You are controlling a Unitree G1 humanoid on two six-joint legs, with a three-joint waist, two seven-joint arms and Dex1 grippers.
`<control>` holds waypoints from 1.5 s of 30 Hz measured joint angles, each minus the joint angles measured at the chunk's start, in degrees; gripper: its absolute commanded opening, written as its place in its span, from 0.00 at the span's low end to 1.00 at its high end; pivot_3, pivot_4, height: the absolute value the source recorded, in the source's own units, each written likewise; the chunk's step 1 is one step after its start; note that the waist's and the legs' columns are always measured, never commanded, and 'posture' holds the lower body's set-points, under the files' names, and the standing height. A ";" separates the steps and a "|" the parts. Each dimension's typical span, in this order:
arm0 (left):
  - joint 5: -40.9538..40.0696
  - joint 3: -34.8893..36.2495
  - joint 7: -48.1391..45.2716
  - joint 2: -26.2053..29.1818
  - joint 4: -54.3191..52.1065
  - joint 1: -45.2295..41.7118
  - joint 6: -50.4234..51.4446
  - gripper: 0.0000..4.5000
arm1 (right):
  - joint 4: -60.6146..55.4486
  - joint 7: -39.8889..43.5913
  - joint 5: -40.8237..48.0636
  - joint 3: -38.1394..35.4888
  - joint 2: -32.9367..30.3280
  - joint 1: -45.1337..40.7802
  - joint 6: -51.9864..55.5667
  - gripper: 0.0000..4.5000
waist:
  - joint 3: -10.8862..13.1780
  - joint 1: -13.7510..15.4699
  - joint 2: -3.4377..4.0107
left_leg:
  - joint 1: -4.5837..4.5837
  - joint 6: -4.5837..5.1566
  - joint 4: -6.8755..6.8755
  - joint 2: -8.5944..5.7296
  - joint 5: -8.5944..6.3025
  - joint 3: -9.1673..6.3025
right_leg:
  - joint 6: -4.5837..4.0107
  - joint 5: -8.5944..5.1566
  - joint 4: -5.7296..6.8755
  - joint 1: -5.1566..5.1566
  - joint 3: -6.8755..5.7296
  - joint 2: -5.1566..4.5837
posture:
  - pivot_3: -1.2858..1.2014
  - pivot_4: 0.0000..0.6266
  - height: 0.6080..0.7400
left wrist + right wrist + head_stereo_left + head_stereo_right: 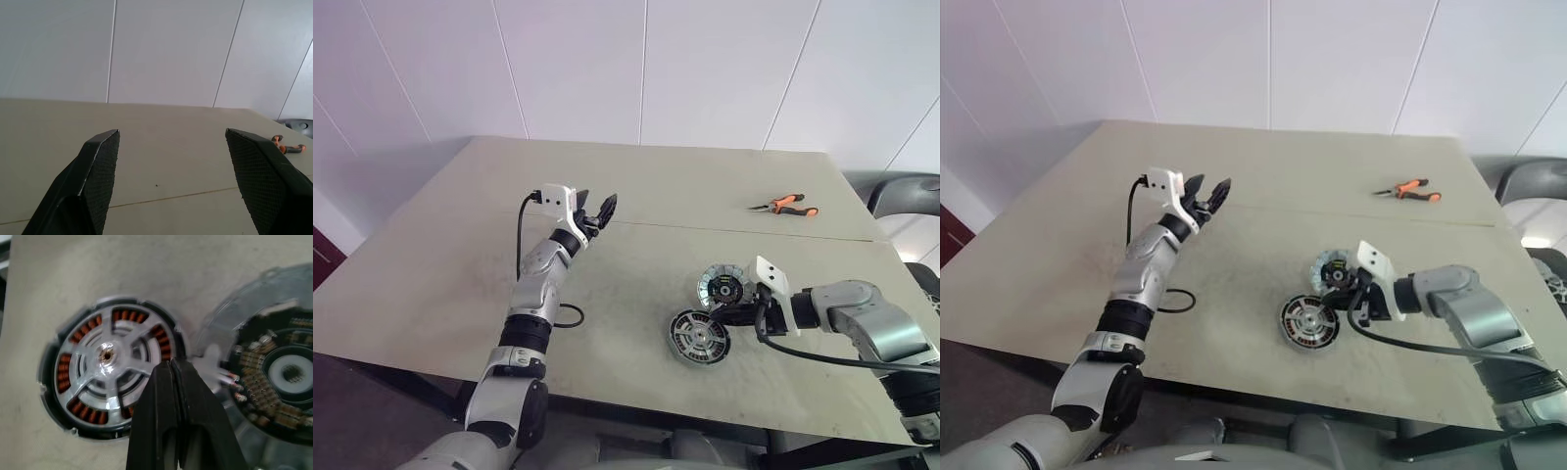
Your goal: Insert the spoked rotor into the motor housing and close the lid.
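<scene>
Grey tabletop (460, 264) is carrying the motor housing (113, 366) near its front edge, spoked rotor (105, 363) sitting inside, copper windings showing; the lid (286, 377) is lying just beside it. My right gripper (171, 369), fingers pressed together and empty, is hovering between them, and I'm risking knocking either part.

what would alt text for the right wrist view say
The right gripper, fingers shut and holding nothing, hangs just over the table above the motor housing, where the spoked rotor sits inside the ring of copper windings. Beside it, the lid lies on the table.
</scene>
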 measured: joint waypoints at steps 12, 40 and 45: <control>-2.47 1.17 -1.79 -0.10 -1.66 0.44 1.38 0.81 | 1.09 4.33 3.96 -1.24 5.84 -1.95 2.05 0.01 | -0.07 0.92 -0.30 | 0.00 0.00 0.01 0.03 0.00 -0.07 | -0.01 0.00 -0.05 0.06 -0.05 0.03 | 0.52 0.00 1.00; -2.32 0.36 -3.74 0.17 -1.51 1.69 4.51 0.81 | -5.42 13.04 5.15 -0.11 -1.70 -7.57 5.33 0.01 | -0.06 1.20 -0.27 | -0.12 0.07 -0.23 0.02 -0.06 -0.21 | 0.05 0.06 -0.76 0.23 -0.23 0.00 | 0.52 0.00 1.00; -0.53 -1.13 -4.11 0.13 -0.84 2.00 3.09 0.81 | -8.17 19.33 1.33 3.18 -7.72 -8.98 1.41 0.09 | -0.05 1.10 -0.27 | -0.17 0.14 -0.20 0.01 -0.10 -0.13 | 0.06 0.06 -0.85 0.23 -0.22 -0.05 | 0.52 0.00 1.00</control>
